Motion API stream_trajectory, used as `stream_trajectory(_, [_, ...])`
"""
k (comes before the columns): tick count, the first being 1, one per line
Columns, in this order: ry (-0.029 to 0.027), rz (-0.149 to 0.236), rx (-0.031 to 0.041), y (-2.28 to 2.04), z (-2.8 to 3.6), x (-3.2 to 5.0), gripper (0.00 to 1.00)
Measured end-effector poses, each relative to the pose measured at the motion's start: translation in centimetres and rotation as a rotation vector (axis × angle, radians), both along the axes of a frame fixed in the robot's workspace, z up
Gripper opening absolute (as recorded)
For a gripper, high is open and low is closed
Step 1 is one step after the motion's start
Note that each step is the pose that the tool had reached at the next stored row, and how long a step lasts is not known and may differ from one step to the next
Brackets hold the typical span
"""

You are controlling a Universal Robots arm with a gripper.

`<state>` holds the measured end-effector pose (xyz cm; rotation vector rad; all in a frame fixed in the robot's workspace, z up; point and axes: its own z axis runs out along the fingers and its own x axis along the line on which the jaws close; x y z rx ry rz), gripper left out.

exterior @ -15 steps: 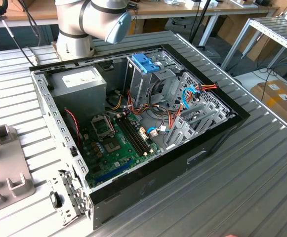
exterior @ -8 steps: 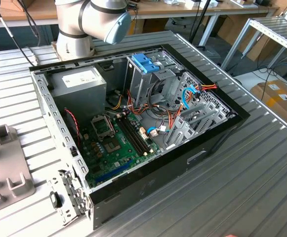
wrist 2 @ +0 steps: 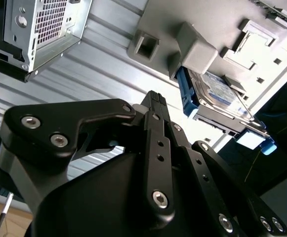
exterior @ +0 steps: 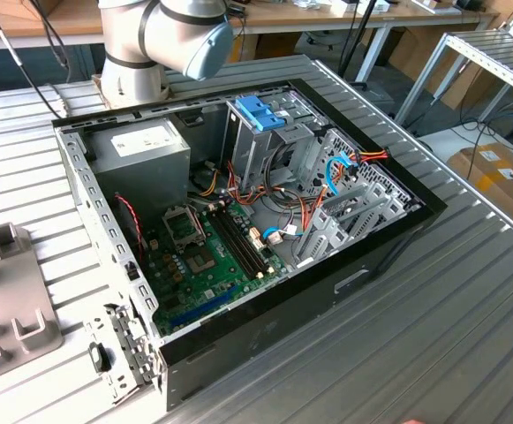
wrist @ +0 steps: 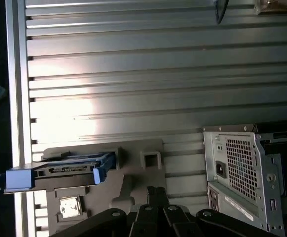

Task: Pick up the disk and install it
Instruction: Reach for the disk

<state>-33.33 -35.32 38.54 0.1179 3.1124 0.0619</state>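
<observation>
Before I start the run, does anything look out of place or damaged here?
Nothing looks damaged. The disk lies in its grey holder, blue end poking past the table edge; the open computer case lies flat.

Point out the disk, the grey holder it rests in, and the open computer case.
disk (wrist 2: 216, 93): second wrist view, on its pale label.
grey holder (wrist 2: 173, 15): second wrist view, on its bare flat face.
computer case (exterior: 282, 305): exterior view, on its black near wall.

My arm's base (exterior: 132, 75) stands behind the case (exterior: 327, 300) on the table (exterior: 468, 300). The fixture (exterior: 9, 300) lies at the exterior view's left of it, with the disk (wrist 2: 217, 94) seated in that fixture.
</observation>
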Motion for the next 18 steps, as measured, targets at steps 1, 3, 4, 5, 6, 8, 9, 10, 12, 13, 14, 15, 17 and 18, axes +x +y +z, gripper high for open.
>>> stream_trajectory(1, [0.0000,0.000,-0.0001,0.13,-0.02,-0.13,0.11])
stream_trajectory(3, [0.0003,0.000,-0.0003,0.32,-0.05,-0.45,0.11])
stream_trajectory(4, [0.0002,0.000,-0.0003,0.39,-0.08,-0.61,0.11])
stream_trajectory(5, [0.0001,0.000,-0.0003,0.46,-0.11,-0.79,0.11])
stream_trajectory(6, [0.0001,0.000,-0.0002,0.54,-0.14,-0.99,0.11])
stream_trajectory(8, [0.0001,0.000,-0.0002,0.75,-0.21,-1.50,0.11])
stream_trajectory(9, [0.0001,0.000,-0.0002,0.82,-0.23,-1.67,0.11])
stream_trajectory(10, [0.0001,0.000,-0.0002,0.91,-0.25,-1.87,0.11])
stream_trajectory(12, [0.0000,0.000,-0.0002,1.06,-0.28,-2.22,0.11])
stream_trajectory(13, [0.0000,0.000,-0.0002,1.11,-0.29,-2.37,0.11])
stream_trajectory(14, [0.0001,0.000,-0.0002,1.15,-0.29,-2.46,0.11])
stream_trajectory(15, [0.0001,0.000,-0.0002,1.16,-0.29,-2.50,0.11])
stream_trajectory(17, [0.0001,0.000,-0.0002,1.17,-0.29,-2.50,0.11])
stream_trajectory(18, [0.0002,0.000,-0.0003,1.17,-0.29,-2.51,0.11])
